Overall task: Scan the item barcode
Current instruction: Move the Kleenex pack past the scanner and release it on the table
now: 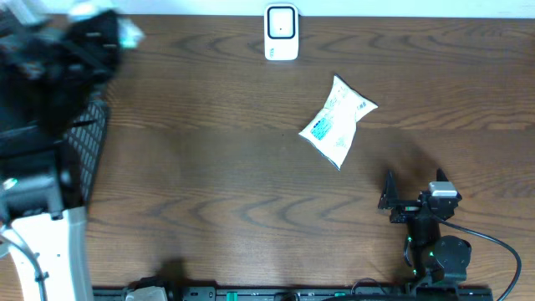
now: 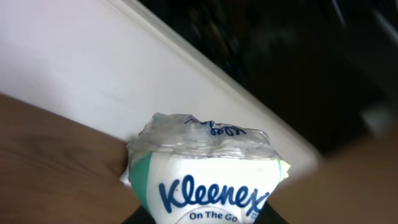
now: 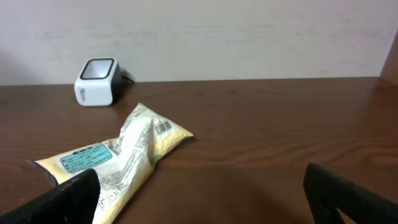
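A white Kleenex tissue pack (image 2: 208, 180) with blue lettering and a green edge fills the lower middle of the left wrist view. My left gripper (image 2: 208, 219) is shut on it, and only the dark finger tips show at the bottom edge. In the overhead view that arm (image 1: 79, 46) is a blur at the far left, above the table's back corner. The white scanner (image 1: 282, 33) (image 3: 96, 82) stands at the back centre. My right gripper (image 1: 415, 187) (image 3: 205, 205) stands open and holds nothing, low at the front right.
A pale yellow snack packet (image 1: 337, 124) (image 3: 118, 158) with a blue label lies right of centre, just ahead and left of the right gripper. A grey plastic basket (image 1: 94, 134) sits at the left edge, with my left arm's white link (image 1: 50, 242) in front of it.
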{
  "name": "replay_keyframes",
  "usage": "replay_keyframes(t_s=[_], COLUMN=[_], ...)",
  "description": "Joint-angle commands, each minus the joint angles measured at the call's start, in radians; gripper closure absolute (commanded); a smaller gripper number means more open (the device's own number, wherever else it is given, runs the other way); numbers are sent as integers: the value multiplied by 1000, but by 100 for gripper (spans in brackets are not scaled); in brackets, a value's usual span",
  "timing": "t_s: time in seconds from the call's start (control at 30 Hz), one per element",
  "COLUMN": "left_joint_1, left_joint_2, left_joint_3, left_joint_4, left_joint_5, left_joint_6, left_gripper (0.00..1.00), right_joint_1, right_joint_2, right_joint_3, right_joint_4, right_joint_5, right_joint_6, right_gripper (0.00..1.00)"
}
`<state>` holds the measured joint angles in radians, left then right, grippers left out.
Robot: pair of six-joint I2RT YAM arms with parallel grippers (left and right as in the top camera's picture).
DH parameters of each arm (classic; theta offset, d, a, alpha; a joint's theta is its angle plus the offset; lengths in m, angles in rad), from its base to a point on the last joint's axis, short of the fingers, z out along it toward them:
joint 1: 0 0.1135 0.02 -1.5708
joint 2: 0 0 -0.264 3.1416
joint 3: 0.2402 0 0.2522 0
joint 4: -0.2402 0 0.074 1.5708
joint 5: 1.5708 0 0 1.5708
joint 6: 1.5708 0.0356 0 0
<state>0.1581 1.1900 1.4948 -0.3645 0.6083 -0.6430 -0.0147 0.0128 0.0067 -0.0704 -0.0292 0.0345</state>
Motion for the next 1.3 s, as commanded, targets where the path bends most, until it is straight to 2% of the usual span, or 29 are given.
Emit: replay_keyframes(t_s=[0.0, 0.1, 0.2, 0.33, 0.4, 0.53, 0.7, 0.83, 0.97, 1.1, 1.27], left_joint_1=[-169, -290, -394, -482, -510, -558, -619, -658, -692, -724, -785], left_joint_2=[34, 91, 175, 304, 371, 502, 657, 769, 855, 887, 891], left_joint_3=[10, 10, 10, 10, 10, 10, 10, 10, 10, 10, 10], left_joint_4=[5, -27, -89, -144, -151, -150, -138, -115, -97, -85, -47], left_joint_5=[35, 26, -71, -231, -259, -259, -259, -259, -258, -258, -254], left_joint_6=[213, 339, 392, 399, 399, 399, 399, 399, 395, 394, 370], left_gripper=[78, 78, 78, 78, 77, 77, 69, 67, 46, 30, 28], right_joint_1=[-4, -4, -4, -4, -4, -4, -4, -4, -4, -4, -4], right_joint_2=[-1, -1, -1, -1, -1, -1, -1, -1, -1, -1, -1], right_joint_3=[0, 0, 0, 0, 0, 0, 0, 0, 0, 0, 0], right_joint_4=[-5, -5, -5, -5, -5, -5, -5, -5, -5, -5, -5], right_joint_5=[3, 3, 3, 3, 3, 3, 3, 3, 3, 3, 3], right_joint_6=[10, 10, 10, 10, 10, 10, 10, 10, 10, 10, 10], right_gripper=[1, 1, 1, 1, 1, 1, 1, 1, 1, 1, 1])
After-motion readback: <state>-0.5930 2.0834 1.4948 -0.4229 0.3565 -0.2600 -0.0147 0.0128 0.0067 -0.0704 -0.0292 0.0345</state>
